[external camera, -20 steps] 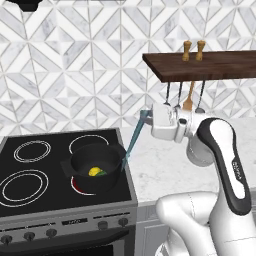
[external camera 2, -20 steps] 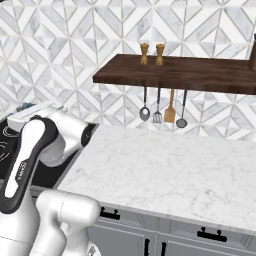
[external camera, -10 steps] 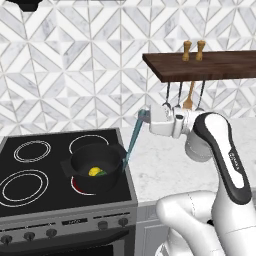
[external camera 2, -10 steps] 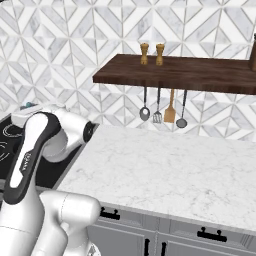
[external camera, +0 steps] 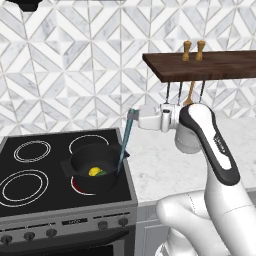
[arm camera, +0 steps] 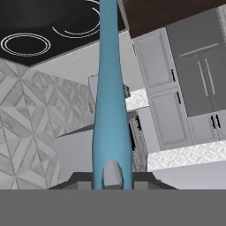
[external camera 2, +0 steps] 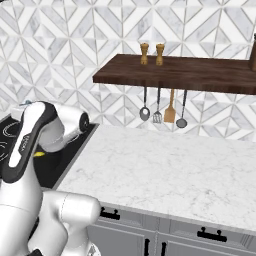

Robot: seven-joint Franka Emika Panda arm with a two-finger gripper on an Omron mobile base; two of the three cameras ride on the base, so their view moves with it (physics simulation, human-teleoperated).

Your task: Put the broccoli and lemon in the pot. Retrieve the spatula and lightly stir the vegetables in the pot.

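Clearly clamped by gripper [external camera: 133, 116]: teal spatula [external camera: 124, 142], blade at right rim of pot [external camera: 95, 172] with lemon [external camera: 93, 172] and broccoli [external camera: 102, 173]. Risk: steep sideways push, tipping pot off burner or flicking food out.

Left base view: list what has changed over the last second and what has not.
The end effector, shut on the spatula, has moved left toward the stove, carrying the handle top with it, so the spatula stands steeper. Its blade has moved left to over the pot's right rim. The pot, the lemon and the broccoli have not shifted.
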